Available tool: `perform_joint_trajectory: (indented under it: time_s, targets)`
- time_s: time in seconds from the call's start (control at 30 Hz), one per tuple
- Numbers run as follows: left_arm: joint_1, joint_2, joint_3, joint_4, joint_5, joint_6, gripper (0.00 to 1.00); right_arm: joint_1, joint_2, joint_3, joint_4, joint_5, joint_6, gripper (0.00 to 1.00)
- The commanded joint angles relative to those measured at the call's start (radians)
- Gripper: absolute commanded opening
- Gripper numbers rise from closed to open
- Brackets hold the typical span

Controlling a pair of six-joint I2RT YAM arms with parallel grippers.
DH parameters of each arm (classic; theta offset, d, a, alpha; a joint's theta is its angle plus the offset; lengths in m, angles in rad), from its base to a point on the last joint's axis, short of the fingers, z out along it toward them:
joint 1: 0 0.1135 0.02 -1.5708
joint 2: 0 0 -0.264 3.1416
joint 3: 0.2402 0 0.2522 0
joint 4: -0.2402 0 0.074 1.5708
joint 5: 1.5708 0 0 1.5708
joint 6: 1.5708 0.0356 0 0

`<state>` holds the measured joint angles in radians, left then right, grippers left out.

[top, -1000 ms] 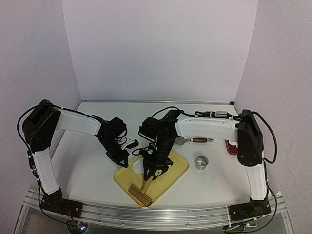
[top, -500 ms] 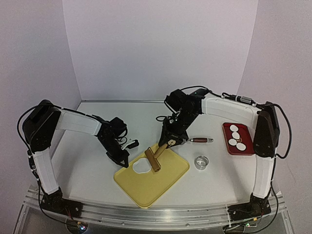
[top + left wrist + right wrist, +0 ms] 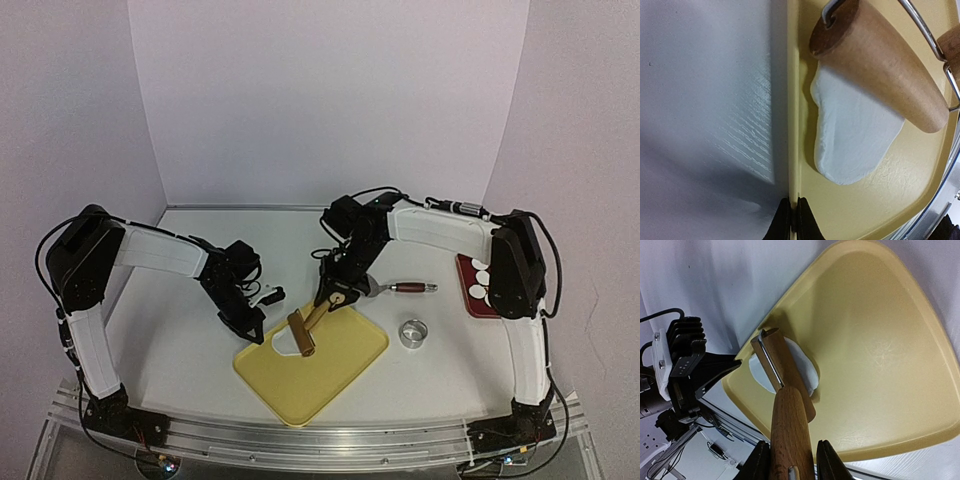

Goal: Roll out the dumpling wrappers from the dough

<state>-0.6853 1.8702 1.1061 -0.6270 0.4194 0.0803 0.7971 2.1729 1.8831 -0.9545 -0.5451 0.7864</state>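
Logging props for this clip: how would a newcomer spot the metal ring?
Start at the big yellow tray in the centre. Just off its right edge stands a small metal ring, on its own. Unlike the flat white discs on the red plate, it is shiny and hollow.

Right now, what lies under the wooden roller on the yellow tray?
A white dough patch lies under the roller, on the tray. The roller covers part of it, so its full shape cannot be seen.

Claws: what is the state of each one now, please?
Left claw: shut on the tray rim.
Right claw: closed on the roller handle.
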Motion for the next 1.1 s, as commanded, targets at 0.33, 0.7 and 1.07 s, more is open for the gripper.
perform_joint_trajectory:
  time_s: [0.33, 0.7, 1.07]
  targets:
    - [-0.01, -0.007, 0.026, 0.016, 0.039, 0.031, 0.0, 0.094, 0.168, 0.085, -0.212, 0.118, 0.005, 0.0]
    - [-0.01, -0.001, 0.026, 0.016, 0.035, 0.031, 0.0, 0.02, 0.029, -0.066, -0.217, 0.199, -0.008, 0.0]
    - [-0.01, 0.0, 0.026, 0.019, 0.034, 0.031, 0.0, 0.129, 0.171, 0.038, -0.213, 0.132, 0.005, 0.0]
